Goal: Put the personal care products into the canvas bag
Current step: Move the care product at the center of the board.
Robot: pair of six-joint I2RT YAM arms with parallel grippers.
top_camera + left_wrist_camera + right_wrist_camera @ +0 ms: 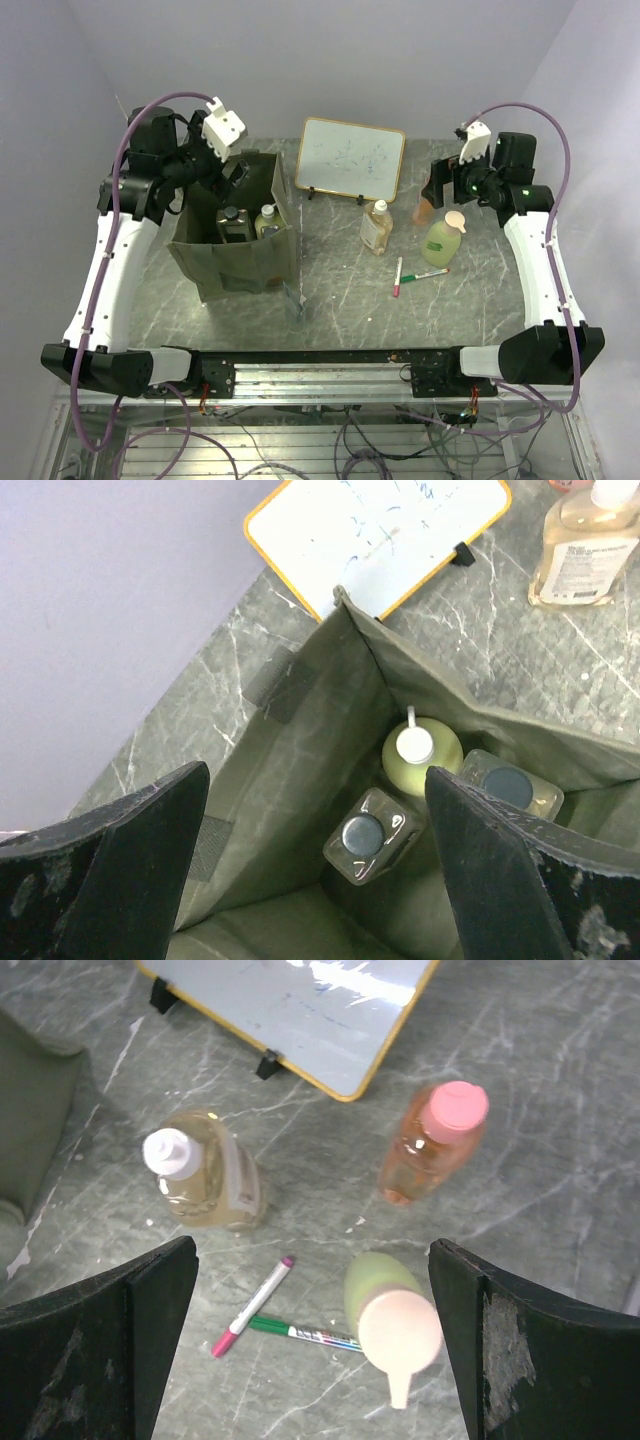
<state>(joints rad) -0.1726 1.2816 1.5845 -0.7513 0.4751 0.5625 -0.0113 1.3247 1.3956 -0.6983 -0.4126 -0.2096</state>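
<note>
Now I am about half done, I think. Three bottles stand inside the canvas bag [245, 268]: the round yellow-green bottle [420, 755] with a white cap, a clear square bottle [368, 835] with a dark cap, and a second dark-capped bottle [510, 788]. That last one is partly behind my finger, so its square shape is my best guess.

My left gripper [315, 775] hangs over the open bag. Its fingers are spread wide and there is nothing between them.

My right gripper [312, 1250] hovers over the three bottles left on the table [540, 1060]. It is spread wide too, and it holds nothing. Below it are the amber bottle [205, 1175], the orange bottle [435, 1145] with a pink cap, and the green bottle [385, 1305] with a peach pump.

The green one is nearest under me, so I would take it next. I need to go down, squeeze its round body under the pump, lift it, and carry it across to the bag. The red pen [250, 1305] and the green pen [305, 1333] lie right beside it, and I must not pinch those.

All the bottles look like smooth, shiny plastic, so they may slip. The pump top is wide and has a little spout. The bag is soft green cloth with folds in its walls. The table looks like grey stone with white lines. The whiteboard [300, 1010] is flat and has a yellow-orange edge.
</note>
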